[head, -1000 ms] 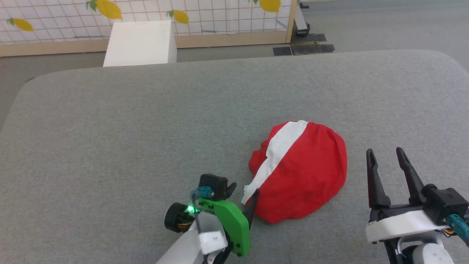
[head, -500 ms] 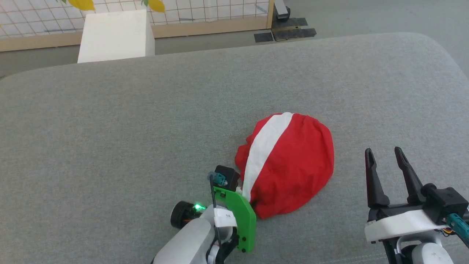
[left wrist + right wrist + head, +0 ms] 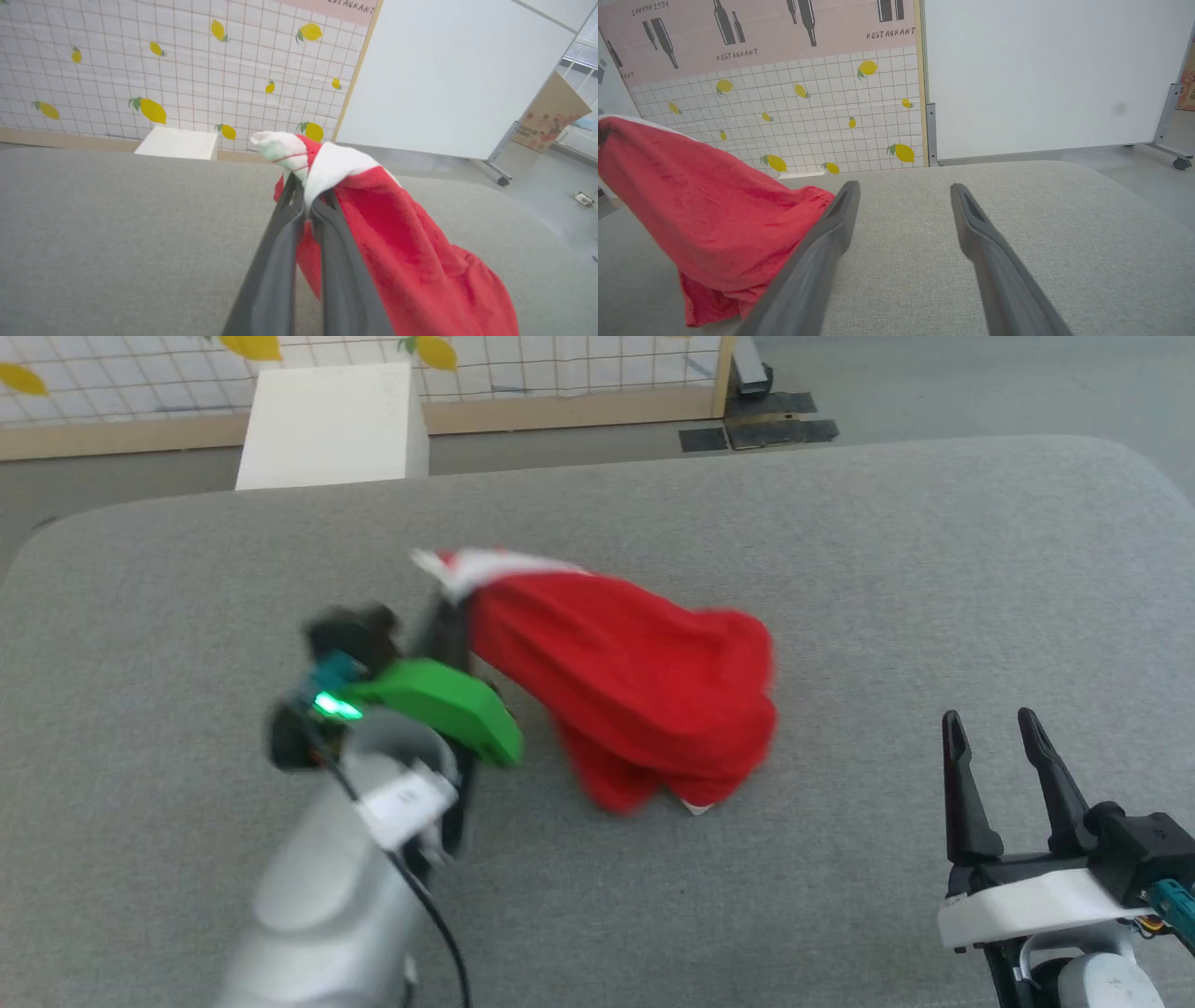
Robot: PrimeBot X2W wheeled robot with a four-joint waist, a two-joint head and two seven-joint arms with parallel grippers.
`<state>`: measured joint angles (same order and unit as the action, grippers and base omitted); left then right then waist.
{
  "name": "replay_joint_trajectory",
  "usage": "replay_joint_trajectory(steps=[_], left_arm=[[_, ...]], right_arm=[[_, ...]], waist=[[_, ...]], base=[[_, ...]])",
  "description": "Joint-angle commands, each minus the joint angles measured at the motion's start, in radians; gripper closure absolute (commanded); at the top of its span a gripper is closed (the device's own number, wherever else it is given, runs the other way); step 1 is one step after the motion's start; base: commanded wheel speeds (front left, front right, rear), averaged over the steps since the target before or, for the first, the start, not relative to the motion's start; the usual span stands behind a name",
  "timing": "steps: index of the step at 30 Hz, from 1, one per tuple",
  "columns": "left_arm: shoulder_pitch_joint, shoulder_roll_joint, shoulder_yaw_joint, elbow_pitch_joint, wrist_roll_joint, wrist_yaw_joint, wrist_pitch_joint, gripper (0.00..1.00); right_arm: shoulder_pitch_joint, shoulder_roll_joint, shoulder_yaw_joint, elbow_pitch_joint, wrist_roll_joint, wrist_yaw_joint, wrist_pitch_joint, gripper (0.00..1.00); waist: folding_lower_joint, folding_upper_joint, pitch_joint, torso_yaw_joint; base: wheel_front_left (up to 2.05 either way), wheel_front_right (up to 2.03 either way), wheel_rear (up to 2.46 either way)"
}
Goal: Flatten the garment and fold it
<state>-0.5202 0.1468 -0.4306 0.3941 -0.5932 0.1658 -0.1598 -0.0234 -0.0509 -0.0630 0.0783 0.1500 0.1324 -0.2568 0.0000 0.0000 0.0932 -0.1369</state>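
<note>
Your left pincer (image 3: 308, 198) is clamped on the white edge of the garment (image 3: 635, 691), holding it up over the grey fabric counter (image 3: 887, 551), where its lower folds rest. Your right pincer (image 3: 989, 721) stands apart, empty. Behind are a white box (image 3: 327, 425) and a lemon-tiled wall (image 3: 808, 116).

Bright, even light – motion blur, wide-angle distortion

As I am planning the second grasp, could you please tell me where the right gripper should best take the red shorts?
Probably the low end resting on the grey surface, approached low from the robot's right. The left gripper pinches the white-striped end high, so the shorts hang slanted with that bottom bunch nearest the open right gripper.
</note>
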Motion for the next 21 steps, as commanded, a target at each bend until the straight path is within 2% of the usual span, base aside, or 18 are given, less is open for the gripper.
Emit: replay_joint_trajectory(steps=[1,6,9,13,20,21], left_arm=[[-0.035,0.023,0.022,-0.02,0.013,0.018,-0.019,1.0],[-0.1,0.053,0.063,-0.096,0.036,0.049,-0.052,1.0],[-0.117,0.045,0.022,-0.118,0.053,0.029,-0.036,1.0],[-0.094,0.006,-0.094,-0.077,0.061,-0.028,0.058,1.0],[0.007,-0.066,-0.333,0.127,0.029,-0.171,0.298,1.0],[0.017,-0.071,-0.353,0.151,0.02,-0.188,0.324,0.78]], right_arm=[[-0.011,0.001,0.001,-0.003,0.0,-0.002,-0.005,0.0],[-0.015,0.001,0.003,-0.003,0.002,-0.002,-0.005,0.0],[-0.018,0.001,0.004,-0.003,0.002,-0.002,-0.005,0.0],[-0.022,0.001,0.011,-0.004,0.005,-0.002,-0.005,0.0],[-0.036,0.001,0.014,-0.004,0.013,-0.002,-0.005,0.0],[-0.038,0.001,0.014,-0.004,0.013,-0.002,-0.005,0.0]], waist=[[0.0,0.0,0.001,0.013],[0.0,0.0,0.004,0.026],[0.0,0.0,0.007,0.029],[0.0,0.0,0.015,0.025],[0.0,0.0,0.042,0.007],[0.0,0.0,0.044,0.004]], base=[[0.0,0.0,0.0],[0.0,0.0,0.0],[0.0,0.0,0.0],[0.0,0.0,0.0],[0.0,0.0,0.0],[0.0,0.0,0.0]])
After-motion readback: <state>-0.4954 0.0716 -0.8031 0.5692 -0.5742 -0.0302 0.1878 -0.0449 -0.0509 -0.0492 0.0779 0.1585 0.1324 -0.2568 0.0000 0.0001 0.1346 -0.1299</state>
